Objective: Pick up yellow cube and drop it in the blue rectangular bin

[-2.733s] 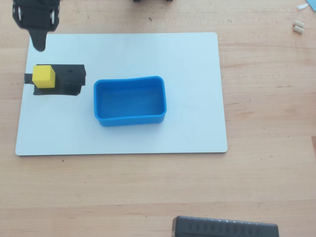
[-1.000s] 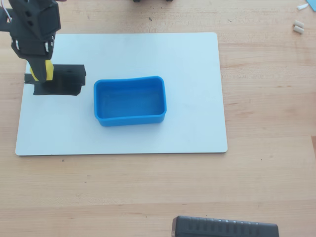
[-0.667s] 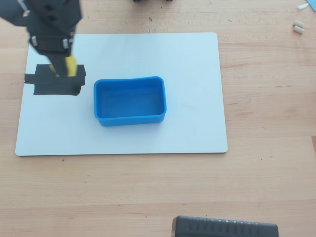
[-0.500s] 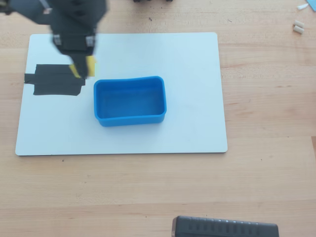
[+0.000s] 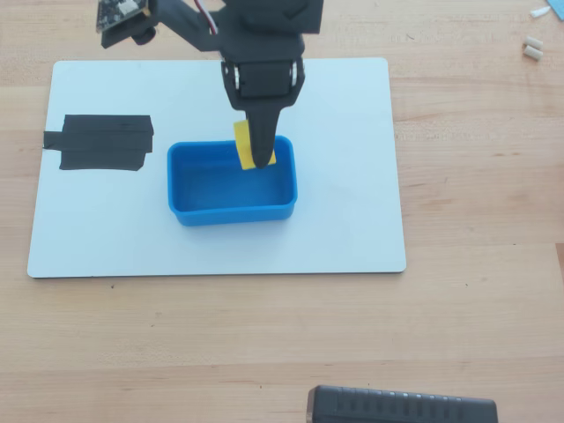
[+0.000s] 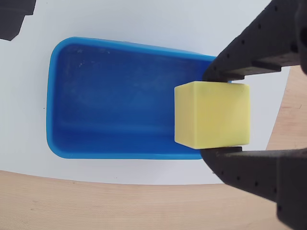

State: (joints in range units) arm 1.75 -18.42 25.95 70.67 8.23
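The yellow cube (image 5: 244,145) (image 6: 212,115) is held between my black gripper's (image 5: 261,152) (image 6: 213,115) two fingers, above the far right end of the blue rectangular bin (image 5: 189,207) (image 6: 72,120). The gripper is shut on the cube. In the wrist view the cube hangs over the bin's right wall, and the bin's inside looks empty. In the overhead view the upper finger hides part of the cube. The bin sits on a white board (image 5: 344,220).
A black tape patch (image 5: 101,143) lies on the board's left side. Small white pieces (image 5: 532,46) lie on the wooden table at the far right. A black device (image 5: 401,407) sits at the table's near edge.
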